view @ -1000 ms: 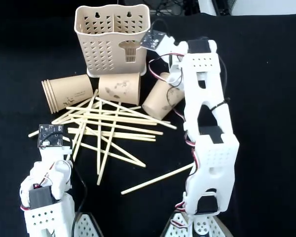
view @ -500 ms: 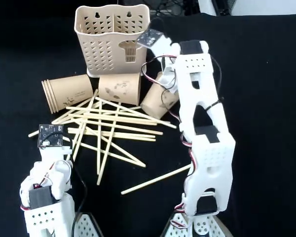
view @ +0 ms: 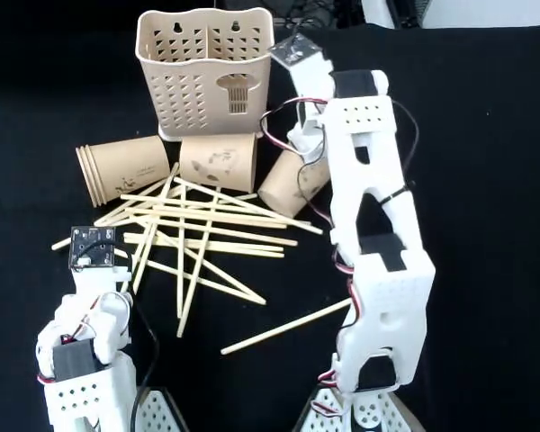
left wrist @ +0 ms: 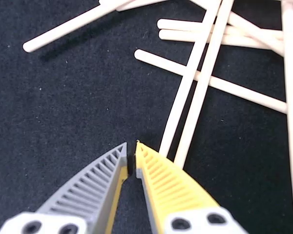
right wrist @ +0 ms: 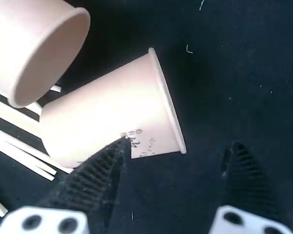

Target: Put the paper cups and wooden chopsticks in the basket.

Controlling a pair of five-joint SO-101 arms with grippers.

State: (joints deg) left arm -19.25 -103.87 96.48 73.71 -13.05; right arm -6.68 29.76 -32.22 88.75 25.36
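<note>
High view: the basket [view: 205, 72] stands upright at the far side of the black cloth [view: 486, 180]. Every cup and stick I can see lies outside it. The right arm [view: 369, 180] reaches over the rightmost paper cup [view: 292, 183], which lies on its side touching the wooden chopsticks [view: 198, 229].

Left wrist view: the left gripper [left wrist: 132, 163] has its fingers pressed together, with two chopstick ends [left wrist: 178, 141] just beside the yellow finger. Risk: going down closed, it would shove the crossed pile rather than grasp it.

Right wrist view: the right gripper [right wrist: 180, 144] is spread wide. One finger is over the cup's wall near the rim, the other is over bare cloth. Risk: the cup is round and lying down, so one-sided contact may roll it into the neighbouring cup [right wrist: 34, 48]. Thin paper may also crush at the rim.
</note>
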